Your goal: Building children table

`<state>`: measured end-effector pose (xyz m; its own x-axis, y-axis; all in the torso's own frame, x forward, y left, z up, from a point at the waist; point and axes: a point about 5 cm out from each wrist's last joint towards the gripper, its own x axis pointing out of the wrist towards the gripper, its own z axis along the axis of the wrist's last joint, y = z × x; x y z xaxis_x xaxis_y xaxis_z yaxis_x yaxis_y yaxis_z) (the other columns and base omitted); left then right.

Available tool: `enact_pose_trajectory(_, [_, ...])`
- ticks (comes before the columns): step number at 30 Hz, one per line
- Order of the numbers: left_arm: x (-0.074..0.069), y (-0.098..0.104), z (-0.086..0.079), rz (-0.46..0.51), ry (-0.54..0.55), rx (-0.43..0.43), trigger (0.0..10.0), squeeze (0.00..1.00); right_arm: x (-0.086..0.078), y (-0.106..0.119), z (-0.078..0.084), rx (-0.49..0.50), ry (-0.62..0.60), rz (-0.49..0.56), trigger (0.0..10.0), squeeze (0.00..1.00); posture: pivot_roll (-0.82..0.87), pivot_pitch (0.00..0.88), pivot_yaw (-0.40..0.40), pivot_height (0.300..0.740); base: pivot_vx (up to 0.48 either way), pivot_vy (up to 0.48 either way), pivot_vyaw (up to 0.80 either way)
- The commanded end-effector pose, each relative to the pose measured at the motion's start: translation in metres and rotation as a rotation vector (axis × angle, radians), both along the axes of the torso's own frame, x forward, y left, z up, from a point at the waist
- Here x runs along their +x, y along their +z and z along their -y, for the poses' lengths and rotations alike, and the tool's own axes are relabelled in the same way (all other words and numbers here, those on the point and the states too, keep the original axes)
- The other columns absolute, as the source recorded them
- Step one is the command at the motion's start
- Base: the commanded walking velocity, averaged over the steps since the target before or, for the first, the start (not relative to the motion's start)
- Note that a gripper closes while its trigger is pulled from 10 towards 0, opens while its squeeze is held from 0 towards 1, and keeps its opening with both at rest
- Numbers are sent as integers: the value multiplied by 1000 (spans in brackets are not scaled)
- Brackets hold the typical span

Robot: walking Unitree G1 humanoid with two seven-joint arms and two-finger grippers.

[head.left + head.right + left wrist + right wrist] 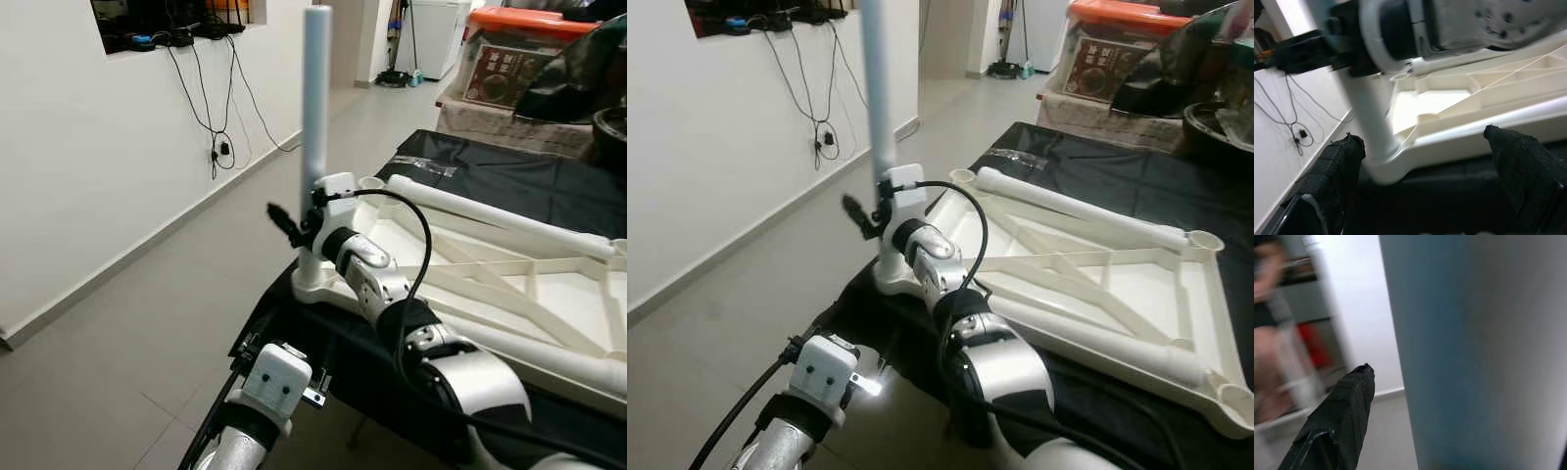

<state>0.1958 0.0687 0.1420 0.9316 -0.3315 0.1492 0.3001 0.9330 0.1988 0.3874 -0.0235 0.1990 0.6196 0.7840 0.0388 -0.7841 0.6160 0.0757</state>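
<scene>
The right end effector point(304, 223) is open around the pale blue cylindrical table leg point(315, 98), standing upright in the near-left corner socket of the upturned white plastic tabletop point(1097, 284) on the black-covered surface point(490, 176). The left end effector point(1425, 161) hangs released beside that corner.

Setting: a lived-in home interior, likely a living area opening onto a hallway. Evidence: pale tiled floor point(118, 362) with a skirting board along a plain white wall point(88, 176); a wall recess point(176, 24) holding small electronics, black cables point(211, 108) hanging from it to a wall socket; a mop or broom point(404, 44) leaning beside a white appliance point(438, 29) at the far end. Also an orange-lidded storage box point(519, 54) stacked among household clutter, and a black-covered desk point(500, 181) carrying a white plastic children's table frame point(1097, 284).
</scene>
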Motion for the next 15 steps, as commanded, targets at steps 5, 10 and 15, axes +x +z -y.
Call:
enact_pose_trajectory(5, [-2,-5,0,-15,5,10,10000,0,-15,-6,-28,-90,231,-25,10000,0,74,0,-48,740,0,0,0])
enact_pose_trajectory(10, [-2,-5,0,-17,6,10,10000,0,-17,-4,-40,-122,193,20,0,0,76,0,-51,740,0,0,0])
enact_pose_trajectory(15, [-2,-5,0,-17,6,11,10000,0,-10,-3,-38,-101,37,-9,0,0,77,0,-52,740,0,0,0])
